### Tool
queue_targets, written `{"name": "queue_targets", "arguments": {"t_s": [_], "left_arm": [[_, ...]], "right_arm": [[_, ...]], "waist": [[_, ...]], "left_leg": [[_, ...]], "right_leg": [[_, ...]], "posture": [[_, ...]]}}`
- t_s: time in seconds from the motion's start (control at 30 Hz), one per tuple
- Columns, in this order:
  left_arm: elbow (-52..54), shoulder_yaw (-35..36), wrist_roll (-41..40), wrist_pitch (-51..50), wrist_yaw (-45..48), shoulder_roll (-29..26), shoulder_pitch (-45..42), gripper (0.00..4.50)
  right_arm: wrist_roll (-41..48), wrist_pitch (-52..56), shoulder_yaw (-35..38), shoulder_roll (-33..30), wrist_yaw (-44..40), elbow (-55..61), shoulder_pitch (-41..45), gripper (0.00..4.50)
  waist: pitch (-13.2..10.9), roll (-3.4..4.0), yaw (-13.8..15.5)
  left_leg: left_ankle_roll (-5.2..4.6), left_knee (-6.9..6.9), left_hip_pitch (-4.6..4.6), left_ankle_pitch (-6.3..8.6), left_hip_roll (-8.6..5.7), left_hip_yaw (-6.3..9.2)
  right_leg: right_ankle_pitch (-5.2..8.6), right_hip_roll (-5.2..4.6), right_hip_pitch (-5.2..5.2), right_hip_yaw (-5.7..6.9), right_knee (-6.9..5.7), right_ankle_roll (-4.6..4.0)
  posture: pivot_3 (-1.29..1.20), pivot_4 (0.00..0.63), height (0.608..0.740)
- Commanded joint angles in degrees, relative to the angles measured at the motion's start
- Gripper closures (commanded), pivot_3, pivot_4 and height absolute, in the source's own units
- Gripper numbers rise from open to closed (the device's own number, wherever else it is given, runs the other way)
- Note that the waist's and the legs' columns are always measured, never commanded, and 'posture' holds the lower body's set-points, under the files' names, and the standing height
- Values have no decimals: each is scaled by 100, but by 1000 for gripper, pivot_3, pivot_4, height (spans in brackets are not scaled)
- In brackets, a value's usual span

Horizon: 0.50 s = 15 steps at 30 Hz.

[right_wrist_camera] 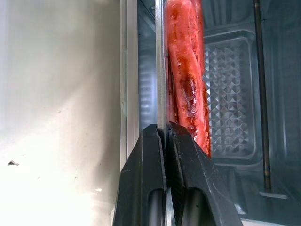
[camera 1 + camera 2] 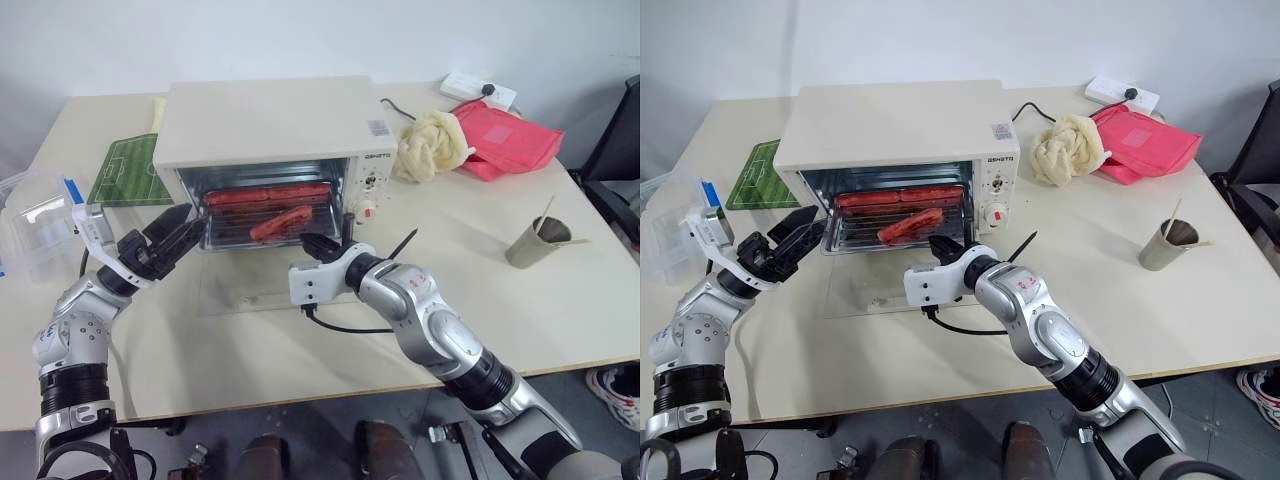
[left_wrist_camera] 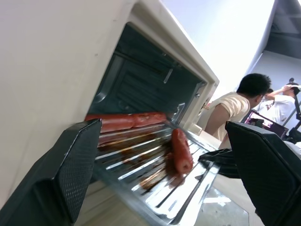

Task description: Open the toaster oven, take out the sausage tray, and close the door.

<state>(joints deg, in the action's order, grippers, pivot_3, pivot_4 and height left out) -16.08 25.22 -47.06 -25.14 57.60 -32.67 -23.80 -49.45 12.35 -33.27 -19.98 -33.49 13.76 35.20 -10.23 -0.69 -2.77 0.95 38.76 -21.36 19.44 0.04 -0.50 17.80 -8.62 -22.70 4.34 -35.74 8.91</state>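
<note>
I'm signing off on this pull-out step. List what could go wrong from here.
1. The right gripper pinches only the thin front rim of the sausage tray at its right end; the left gripper is open beside the left end, so the tray may tilt or slip.
2. One sausage lies loose and askew near the front; a tilt could roll it off.
3. The door lies open flat below; a dropped tray would strike its glass.

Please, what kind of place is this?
Probably an office or lab used for robot trials, not a kitchen: the toaster oven sits on a plain table with a power strip, and people stand nearby.
</note>
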Motion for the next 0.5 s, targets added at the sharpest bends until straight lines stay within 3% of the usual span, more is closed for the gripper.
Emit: {"name": "queue_targets", "arguments": {"t_s": [0.03, 0.5], "left_arm": [[144, 232, -103, -74, 32, -162, 77, 0], [427, 491, -259, -729, -357, -336, 432, 0]], "right_arm": [[0, -195, 242, -55, 2, 520, -74, 4458], [461, -1035, 719, -629, 15, 934, -644, 4458]], "waist": [[0, 0, 16], [0, -1, 108]], "left_leg": [[0, 0, 0, 0, 0, 1], [-1, -2, 0, 1, 0, 0]], "right_leg": [[0, 0, 0, 0, 0, 0], [0, 0, 2, 0, 6, 0]], "posture": [[0, 150, 740], [0, 150, 740]]}}
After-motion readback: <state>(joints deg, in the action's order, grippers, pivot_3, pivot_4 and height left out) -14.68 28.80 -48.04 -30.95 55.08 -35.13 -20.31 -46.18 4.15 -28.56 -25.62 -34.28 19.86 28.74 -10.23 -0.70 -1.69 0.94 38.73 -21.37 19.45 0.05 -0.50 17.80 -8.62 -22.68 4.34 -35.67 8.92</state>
